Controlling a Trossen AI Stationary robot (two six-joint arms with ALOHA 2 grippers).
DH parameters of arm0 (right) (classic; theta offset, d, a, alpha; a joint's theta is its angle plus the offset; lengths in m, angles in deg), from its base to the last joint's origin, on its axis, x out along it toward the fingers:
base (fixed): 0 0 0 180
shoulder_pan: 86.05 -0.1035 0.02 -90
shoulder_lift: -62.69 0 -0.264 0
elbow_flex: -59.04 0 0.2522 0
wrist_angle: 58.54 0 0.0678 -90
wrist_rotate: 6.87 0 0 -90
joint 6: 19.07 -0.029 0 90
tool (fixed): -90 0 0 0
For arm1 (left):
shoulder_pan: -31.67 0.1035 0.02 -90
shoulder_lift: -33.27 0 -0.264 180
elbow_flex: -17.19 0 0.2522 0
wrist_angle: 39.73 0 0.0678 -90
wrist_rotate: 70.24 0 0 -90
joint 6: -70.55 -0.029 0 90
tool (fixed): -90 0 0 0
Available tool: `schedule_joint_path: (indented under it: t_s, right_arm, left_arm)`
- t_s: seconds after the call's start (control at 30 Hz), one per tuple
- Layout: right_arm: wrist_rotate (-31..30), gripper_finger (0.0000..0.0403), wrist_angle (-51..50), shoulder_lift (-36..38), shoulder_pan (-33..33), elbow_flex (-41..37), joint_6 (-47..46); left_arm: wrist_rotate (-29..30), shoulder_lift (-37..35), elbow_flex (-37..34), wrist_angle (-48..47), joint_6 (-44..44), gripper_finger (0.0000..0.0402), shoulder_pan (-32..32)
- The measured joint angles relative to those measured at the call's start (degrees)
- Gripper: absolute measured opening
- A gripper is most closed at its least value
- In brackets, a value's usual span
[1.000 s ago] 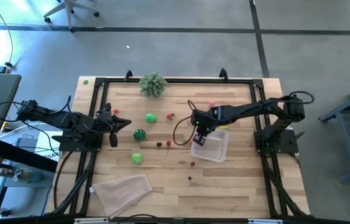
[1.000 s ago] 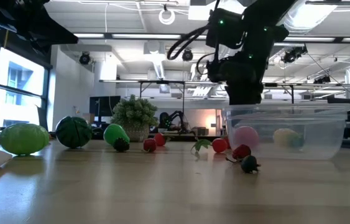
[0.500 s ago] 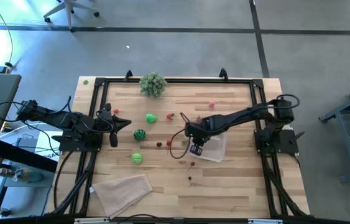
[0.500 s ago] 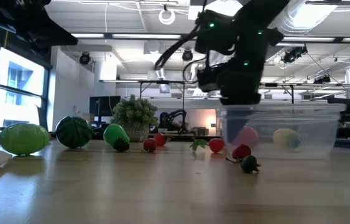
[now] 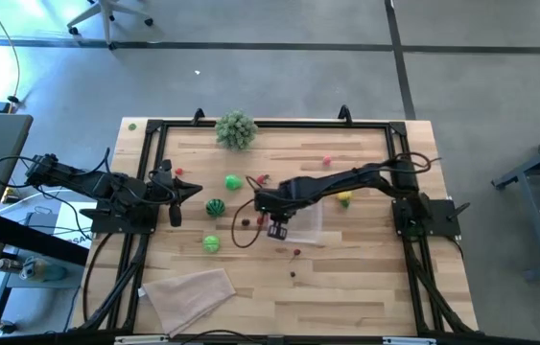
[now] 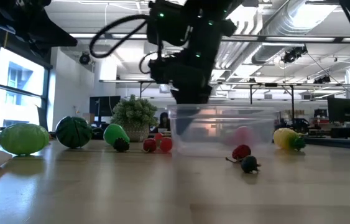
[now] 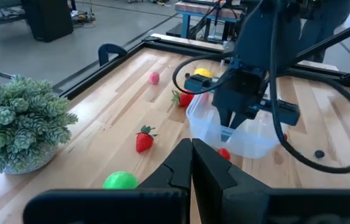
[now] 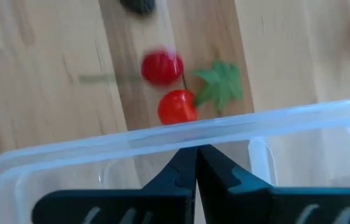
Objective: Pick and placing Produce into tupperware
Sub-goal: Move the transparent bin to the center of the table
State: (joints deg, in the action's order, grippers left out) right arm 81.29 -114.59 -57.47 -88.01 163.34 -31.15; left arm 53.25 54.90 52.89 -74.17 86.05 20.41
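Right hand (image 5: 274, 226) pressed together against the near wall of the clear tupperware (image 5: 306, 222), mid-surface in the high view. Long axis of the tupperware running across the surface, left to right, open side up. Just beyond its rim toward the left arm: two red cherries with a green leaf (image 8: 170, 87). Left hand (image 5: 191, 190) closed, empty, parked at the left edge, farther from both.

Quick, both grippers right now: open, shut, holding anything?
Left gripper: shut, empty, parked at the table's left edge.
Right gripper: shut, empty, pushing the wall of the tupperware from inside.
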Motion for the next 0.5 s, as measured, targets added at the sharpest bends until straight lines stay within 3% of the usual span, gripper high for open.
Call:
schedule_joint_path:
  t_s: [0.33, 0.5]
  right_arm:
    - [0.1, 0.0, -3.7, -4.3, 1.4, 8.9, 4.2]
    - [-5.2, 0.0, -9.2, -4.4, 1.6, 10.6, 4.6]
  left_arm:
    - [0.0, 0.0, 0.0, -0.6, 0.0, 0.0001, 0.0]
    - [0.0, 0.0, 0.0, -0.6, 0.0, 0.0001, 0.0]
